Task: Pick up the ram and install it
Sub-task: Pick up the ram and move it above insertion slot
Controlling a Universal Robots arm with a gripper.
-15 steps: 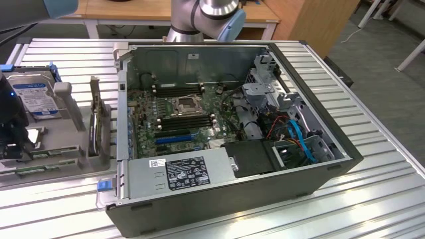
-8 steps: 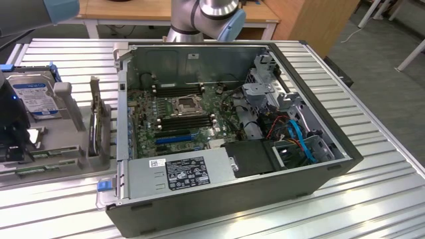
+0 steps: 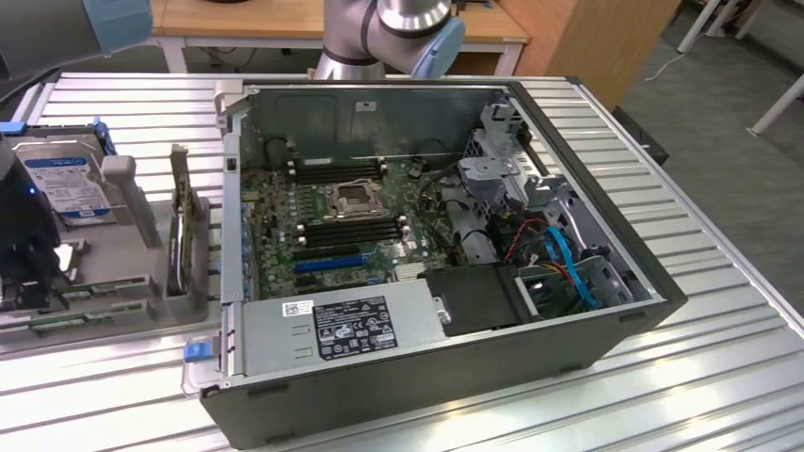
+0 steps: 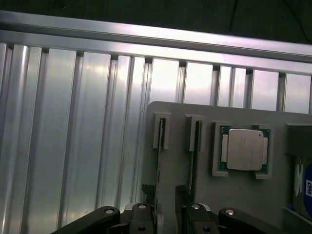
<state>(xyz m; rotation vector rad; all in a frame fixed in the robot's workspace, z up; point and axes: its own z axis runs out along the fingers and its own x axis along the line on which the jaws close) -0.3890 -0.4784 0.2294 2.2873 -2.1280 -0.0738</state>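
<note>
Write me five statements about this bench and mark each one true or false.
1. The computer case lies open, with its motherboard exposed. True.
2. The silver CPU chip sits in a recess of the grey holder. True.
3. The end effector holds the ram above the case. False: the ram stands on edge in a slot of the holder, with the end effector over it.
4. The hard drive lies inside the case. False: it sits outside, to the exterior view's left of the case.
5. The table is wooden. False: it is ribbed metal.
</note>
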